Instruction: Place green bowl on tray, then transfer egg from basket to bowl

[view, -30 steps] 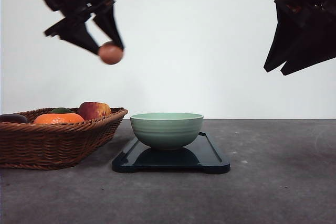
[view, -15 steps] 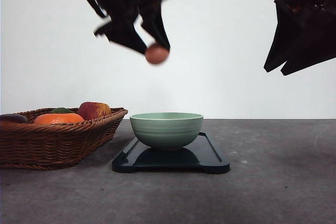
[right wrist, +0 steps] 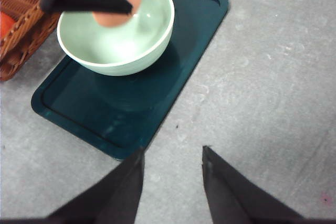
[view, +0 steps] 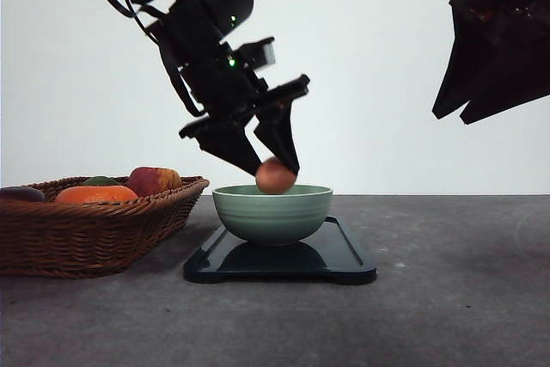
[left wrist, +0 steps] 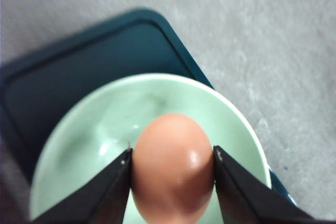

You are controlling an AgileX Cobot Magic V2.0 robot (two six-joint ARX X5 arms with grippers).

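Sage-green bowl (view: pixel 272 212) sat on the dark navy tray (view: pixel 344 257), toward the tray's basket-side end, on a grey table (view: pixel 447 298). Left gripper (view: pixel 271 165) was clamped on a brown egg (view: pixel 275 176), one black finger (left wrist: pixel 100 192) on each side of it, pads touching the shell. From the front the egg was at rim level of the bowl, its lower part dipping just behind the rim, not released. Left wrist camera looked down at a slant onto the egg (left wrist: pixel 173 166) with the pale bowl interior (left wrist: pixel 105 124) around it and the tray (left wrist: pixel 79 66) beyond. Could not tell if the egg touched the bowl floor.

Right gripper (view: pixel 460 118) hung high at the right side, well apart from the tray, with nothing in it; its two fingers (right wrist: pixel 121 192) stood parted with bare table between them. Right wrist view showed the bowl (right wrist: pixel 152 35) on the tray (right wrist: pixel 173 93), the left finger tip over the egg (right wrist: pixel 118 3).

Brown wicker basket (view: pixel 86 238) stood at the left, just beside the tray. In it: an orange (view: pixel 94 194), a reddish apple (view: pixel 155 181), something green (view: pixel 100 181) and a dark item (view: pixel 19 193) at the edge, hard to identify.
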